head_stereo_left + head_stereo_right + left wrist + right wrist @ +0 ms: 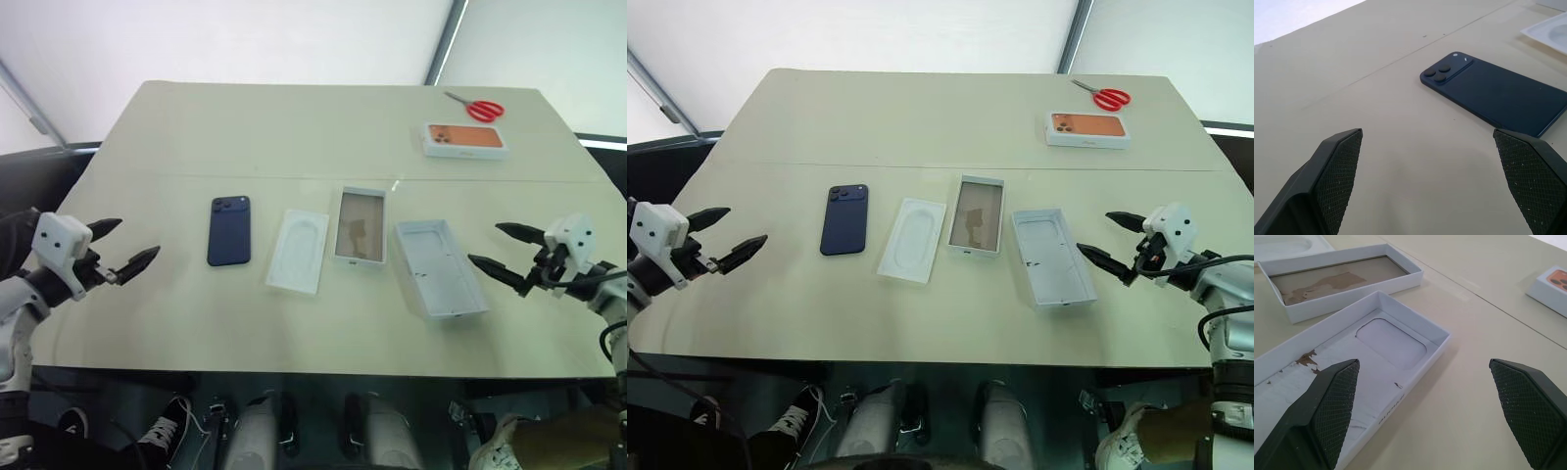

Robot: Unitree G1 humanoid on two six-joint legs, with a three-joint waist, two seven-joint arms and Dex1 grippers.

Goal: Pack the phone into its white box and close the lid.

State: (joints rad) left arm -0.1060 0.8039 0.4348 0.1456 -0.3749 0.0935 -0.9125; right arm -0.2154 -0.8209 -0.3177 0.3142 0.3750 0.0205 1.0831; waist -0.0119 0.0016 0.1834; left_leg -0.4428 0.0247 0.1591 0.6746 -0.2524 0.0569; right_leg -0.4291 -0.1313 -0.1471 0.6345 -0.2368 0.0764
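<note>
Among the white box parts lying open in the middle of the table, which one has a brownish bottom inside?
The white box, third in the row counting from the phone. The thin insert beside it and the lid on its other side are white inside.

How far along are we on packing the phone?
Nothing is packed yet. The phone lies camera side up on the table, apart from the white box, which sits open with nothing in it; the lid lies inside-up beside it. Both grippers, left and right, are open and hold nothing. Left: load the phone, fit the lid.
</note>
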